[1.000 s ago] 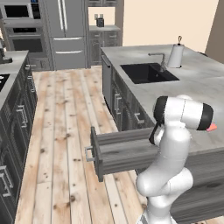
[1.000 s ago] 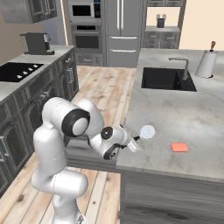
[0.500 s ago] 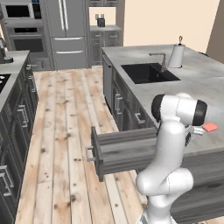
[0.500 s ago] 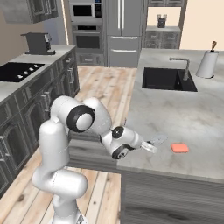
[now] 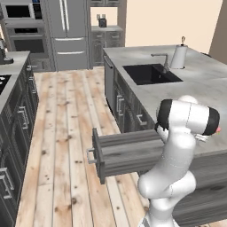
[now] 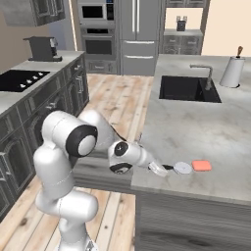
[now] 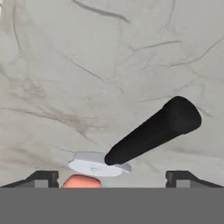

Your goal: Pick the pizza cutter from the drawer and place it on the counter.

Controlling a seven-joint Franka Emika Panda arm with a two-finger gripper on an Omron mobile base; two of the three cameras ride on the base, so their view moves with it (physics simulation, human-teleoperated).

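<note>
The gripper is seen in the right base view low over the desk, just beside the black handle of the pizza cutter, and in the hand view its fingertips are spread wide with the handle lying free between them, so nothing is pinched. The pizza cutter is laid flat on the marbled stone, its pale disc pointing away from the wrist toward a small orange-red block that sits just beside the blade; such a flat rest is judged stable, since neither disc nor handle can roll far. The placing step is therefore judged done or nearly so, with only a clear withdrawal left, best made without brushing the handle. Behind the arm the drawer is left pulled out from the island front, its bar pull facing the wooden floor. Farther along the desk a black sink, a faucet and a paper-towel roll are seen, well apart from the cutter
</note>
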